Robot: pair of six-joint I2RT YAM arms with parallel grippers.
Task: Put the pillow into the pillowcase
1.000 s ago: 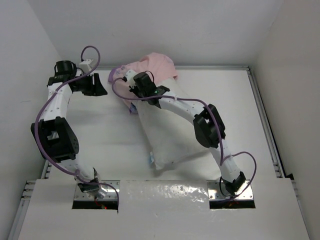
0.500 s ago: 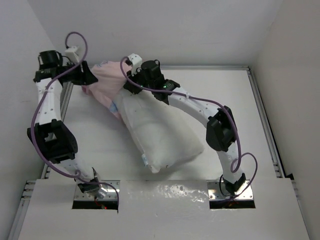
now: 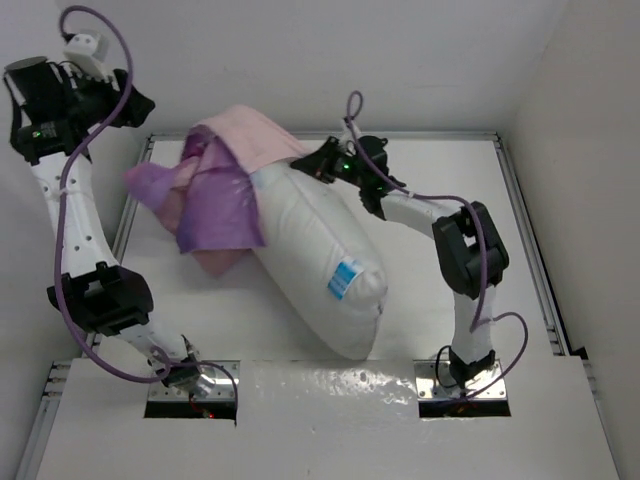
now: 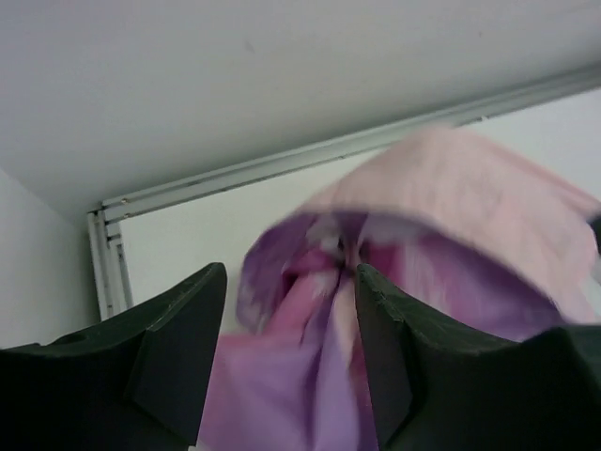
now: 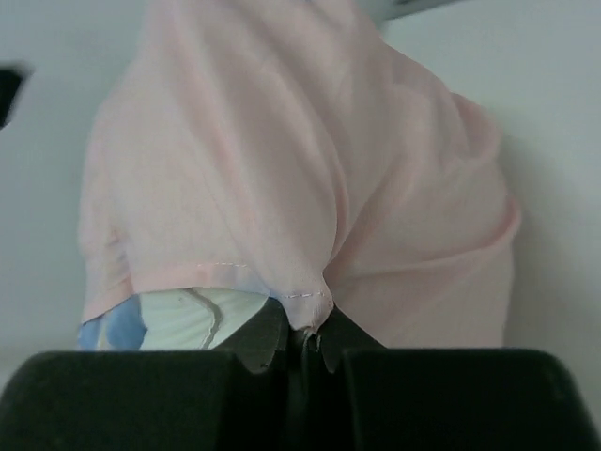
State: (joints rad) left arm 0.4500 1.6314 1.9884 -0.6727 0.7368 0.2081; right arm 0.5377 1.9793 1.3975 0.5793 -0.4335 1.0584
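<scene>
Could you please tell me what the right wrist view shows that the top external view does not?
Only the right wrist view shows the right gripper shut on the stitched hem of the pillowcase. Only the top external view shows most of the pillow and the whole left gripper off at the far left. Both show the pillowcase's pale pink reverse.

Pillowcase (image 3: 215, 200): thin limp cloth, matt; stitched hem shows in the right wrist view.
Pillow (image 3: 320, 270): white cloth cover, smooth, slight sheen, softly creased.
Table (image 3: 200, 290): smooth white surface, matt.
Rail (image 3: 528, 250) along the table edge: bare metal, satin finish.
Left gripper (image 4: 286, 282) jaws: black plastic, matt.
Front panel (image 3: 330, 385): white, with a glossy, wrinkled patch.
</scene>
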